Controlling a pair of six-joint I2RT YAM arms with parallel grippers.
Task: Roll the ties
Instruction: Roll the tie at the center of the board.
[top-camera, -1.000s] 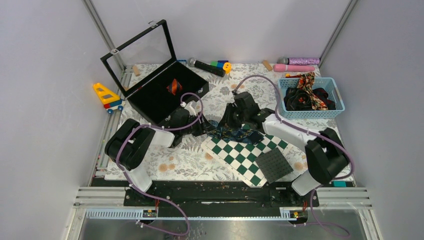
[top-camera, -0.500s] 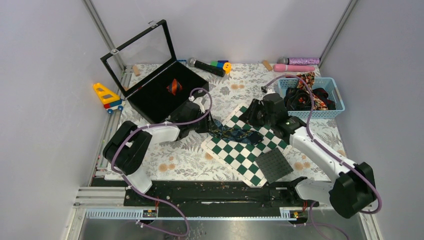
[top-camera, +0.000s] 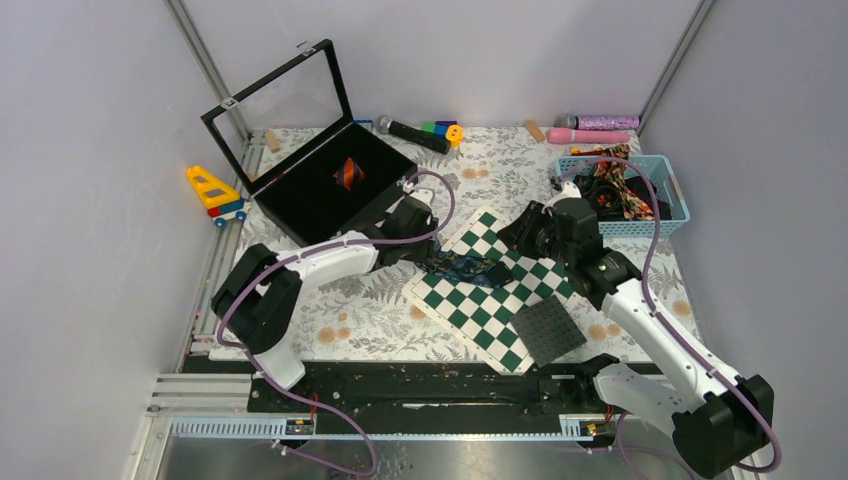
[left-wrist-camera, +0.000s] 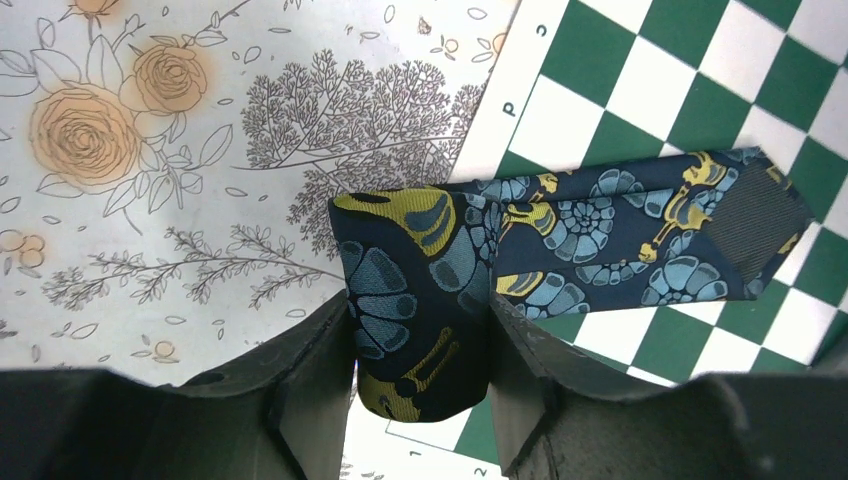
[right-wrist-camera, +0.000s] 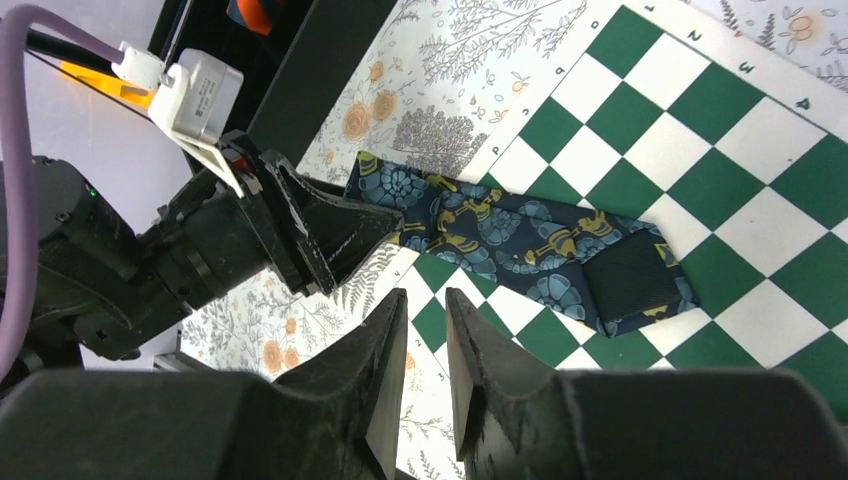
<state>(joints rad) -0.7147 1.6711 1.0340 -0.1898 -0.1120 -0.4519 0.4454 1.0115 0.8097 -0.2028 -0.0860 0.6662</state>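
A dark navy tie (top-camera: 470, 266) with blue and yellow floral print lies folded across the left edge of the green-and-white chequered board (top-camera: 480, 312). My left gripper (top-camera: 425, 244) is shut on its left, folded-over end (left-wrist-camera: 415, 290); the rest of the tie (left-wrist-camera: 620, 235) runs right over the board. My right gripper (top-camera: 520, 232) hovers above the board's far side, its jaws almost together with nothing between them (right-wrist-camera: 425, 300). It looks down on the tie (right-wrist-camera: 520, 245) and the left gripper (right-wrist-camera: 300, 235). A red-orange striped tie (top-camera: 347, 173) sits in the black case.
The open black case (top-camera: 310, 200) stands at the back left. A blue basket (top-camera: 682, 208) with more ties (top-camera: 620, 190) is at the back right. A black studded square (top-camera: 547, 328) lies on the board's near corner. A toy truck (top-camera: 215, 193) and microphones (top-camera: 410, 131) line the edges.
My right gripper has drawn back from the tie, up and to the right, and its arm has swung right. My left gripper has risen a little at the tie's end.
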